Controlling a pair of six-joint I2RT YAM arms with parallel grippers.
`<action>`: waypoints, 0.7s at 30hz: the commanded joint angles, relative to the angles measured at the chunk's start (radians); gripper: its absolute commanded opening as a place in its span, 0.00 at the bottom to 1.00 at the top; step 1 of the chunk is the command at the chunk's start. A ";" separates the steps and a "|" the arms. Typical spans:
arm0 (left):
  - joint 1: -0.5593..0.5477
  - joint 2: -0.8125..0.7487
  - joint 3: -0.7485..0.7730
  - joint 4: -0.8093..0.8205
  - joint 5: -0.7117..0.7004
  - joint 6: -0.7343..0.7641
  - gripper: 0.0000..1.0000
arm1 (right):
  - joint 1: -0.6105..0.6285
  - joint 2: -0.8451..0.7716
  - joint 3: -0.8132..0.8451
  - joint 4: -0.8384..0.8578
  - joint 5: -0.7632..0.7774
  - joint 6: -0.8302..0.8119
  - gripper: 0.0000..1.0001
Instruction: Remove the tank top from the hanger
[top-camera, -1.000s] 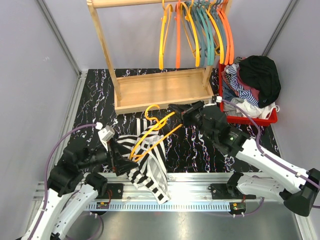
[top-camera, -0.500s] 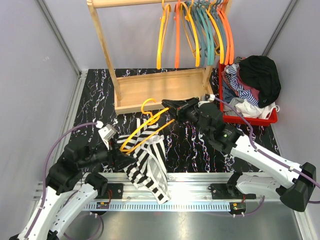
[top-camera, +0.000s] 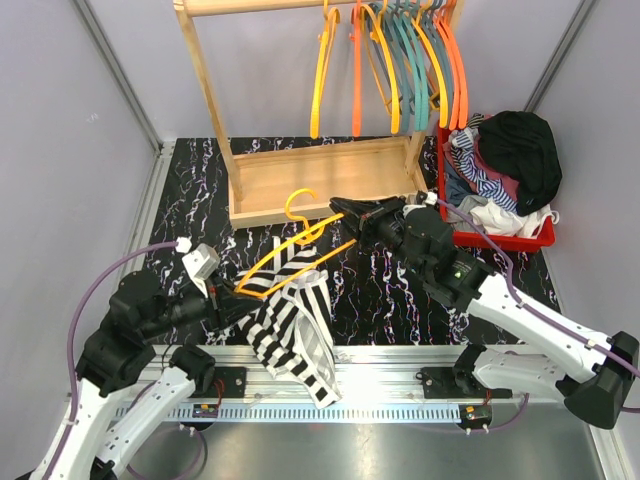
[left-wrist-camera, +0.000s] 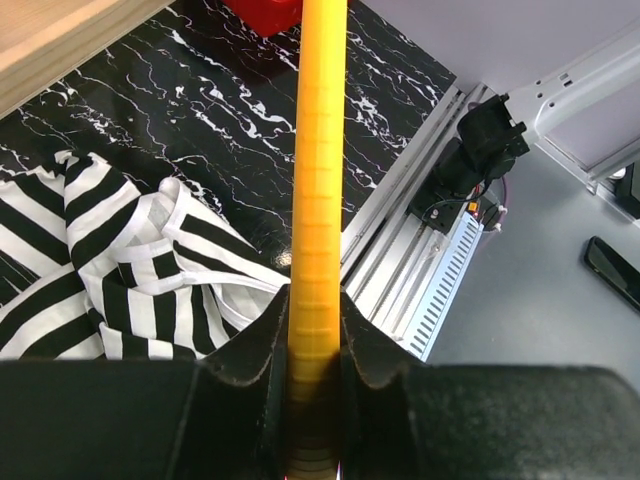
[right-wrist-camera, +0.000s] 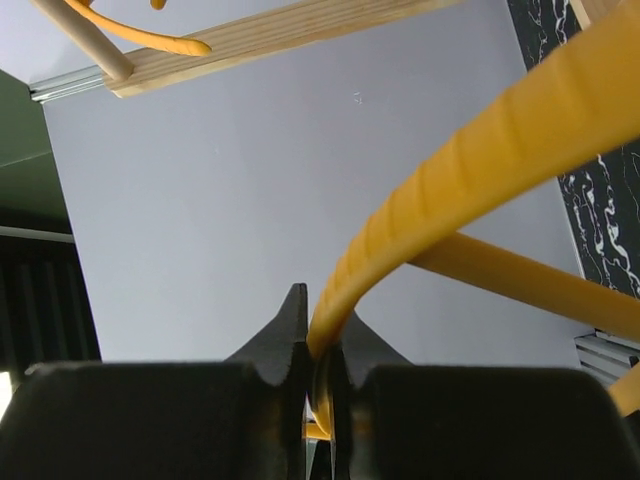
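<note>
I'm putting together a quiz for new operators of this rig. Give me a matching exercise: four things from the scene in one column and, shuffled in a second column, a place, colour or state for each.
Things
1. tank top
2. yellow hanger
3. red bin
4. wooden rack

Descriptions
A. piled with clothes, at the far right
B. clamped by the left gripper and the right gripper
C. black and white stripes
D. coloured hangers hang from it

Pairs: 1-C, 2-B, 3-A, 4-D
</note>
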 joint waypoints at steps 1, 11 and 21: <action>0.004 0.027 0.046 0.033 -0.035 0.001 0.00 | 0.009 -0.016 0.002 0.094 -0.080 0.031 0.09; 0.004 0.102 0.253 -0.247 -0.450 0.006 0.00 | 0.004 -0.192 -0.008 -0.168 0.064 -0.047 1.00; 0.004 0.418 0.557 -0.210 -0.757 0.002 0.00 | 0.002 -0.395 0.145 -0.608 0.180 -0.313 1.00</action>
